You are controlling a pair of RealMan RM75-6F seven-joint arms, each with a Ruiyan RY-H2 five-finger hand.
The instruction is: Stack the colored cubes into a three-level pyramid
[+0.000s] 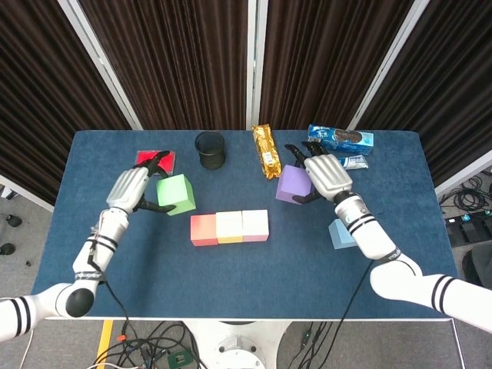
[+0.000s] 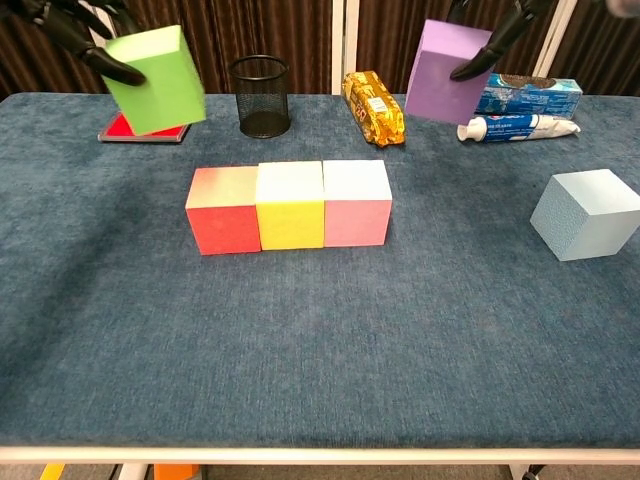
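Dark curtains back a blue table [image 1: 115, 254] where the left hand [image 1: 132, 189] holds a green cube [image 1: 176, 194] aloft left of the red-yellow-pink row [image 1: 230, 227], the right hand [image 1: 326, 175] a purple cube [image 1: 293, 184] aloft to its right; both look light, rigid, best gripped across opposite flat faces.

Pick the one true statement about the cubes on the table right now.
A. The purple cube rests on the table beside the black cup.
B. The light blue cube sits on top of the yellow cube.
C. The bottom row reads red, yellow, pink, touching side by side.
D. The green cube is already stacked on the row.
C: the red cube, yellow cube and pink cube form one touching row, with nothing on top.
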